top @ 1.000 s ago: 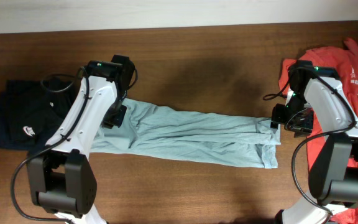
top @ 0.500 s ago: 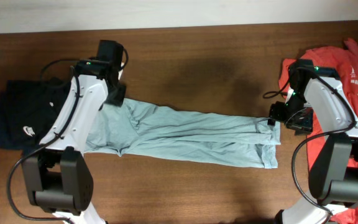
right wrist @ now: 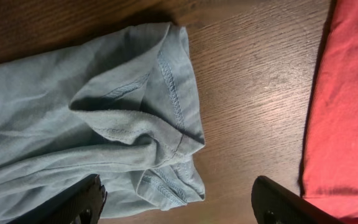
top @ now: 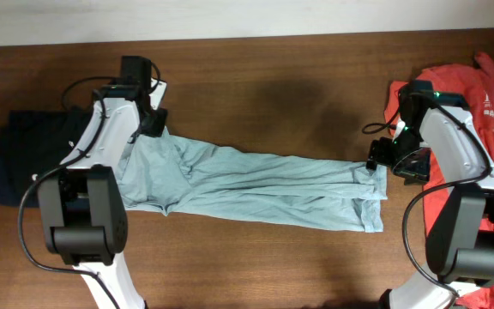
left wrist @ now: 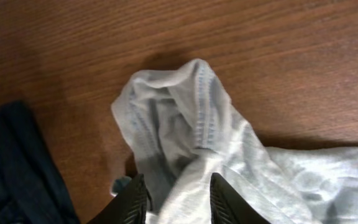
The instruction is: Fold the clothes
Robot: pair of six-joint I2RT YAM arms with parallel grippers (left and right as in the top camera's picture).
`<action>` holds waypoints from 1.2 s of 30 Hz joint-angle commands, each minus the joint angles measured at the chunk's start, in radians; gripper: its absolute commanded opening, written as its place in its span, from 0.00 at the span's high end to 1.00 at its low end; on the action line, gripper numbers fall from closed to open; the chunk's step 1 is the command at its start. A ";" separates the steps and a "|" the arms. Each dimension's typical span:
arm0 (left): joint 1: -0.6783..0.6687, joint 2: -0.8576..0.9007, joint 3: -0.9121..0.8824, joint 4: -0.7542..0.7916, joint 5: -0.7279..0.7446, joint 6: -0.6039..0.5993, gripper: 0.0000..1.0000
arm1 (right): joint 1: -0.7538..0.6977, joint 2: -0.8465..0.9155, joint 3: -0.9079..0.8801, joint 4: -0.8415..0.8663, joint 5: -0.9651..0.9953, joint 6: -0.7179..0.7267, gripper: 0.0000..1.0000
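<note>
Right end effector (right wrist: 179,202) gapes, seemingly above pale shirt (top: 256,184) stretched left-to-right.

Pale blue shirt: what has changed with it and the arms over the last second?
The left pincer swung toward the far edge of the table, drawing the left corner of the pale blue shirt along; cloth lies between its fingers, grip unclear. The right pincer, open, barely moved. The navy shirt and orange-red shirt stayed put.
</note>
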 commanded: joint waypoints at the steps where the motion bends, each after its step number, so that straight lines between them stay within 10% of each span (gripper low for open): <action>1: 0.016 0.023 0.002 0.008 0.090 0.020 0.66 | -0.028 -0.027 0.015 -0.001 -0.005 0.013 0.19; 10: 0.019 0.087 0.002 -0.002 0.194 0.020 0.61 | -0.058 -0.027 0.014 -0.005 -0.015 0.012 0.19; 14: 0.026 0.088 0.006 0.010 0.181 0.013 1.00 | -0.058 -0.027 0.014 -0.005 -0.015 0.012 0.18; 21: 0.096 0.064 0.060 0.013 0.070 -0.216 1.00 | -0.078 -0.018 0.014 0.015 -0.031 0.012 0.19; 36: 0.126 0.064 0.072 0.005 0.069 -0.218 1.00 | -0.088 0.050 -0.082 0.125 -0.295 -0.150 0.32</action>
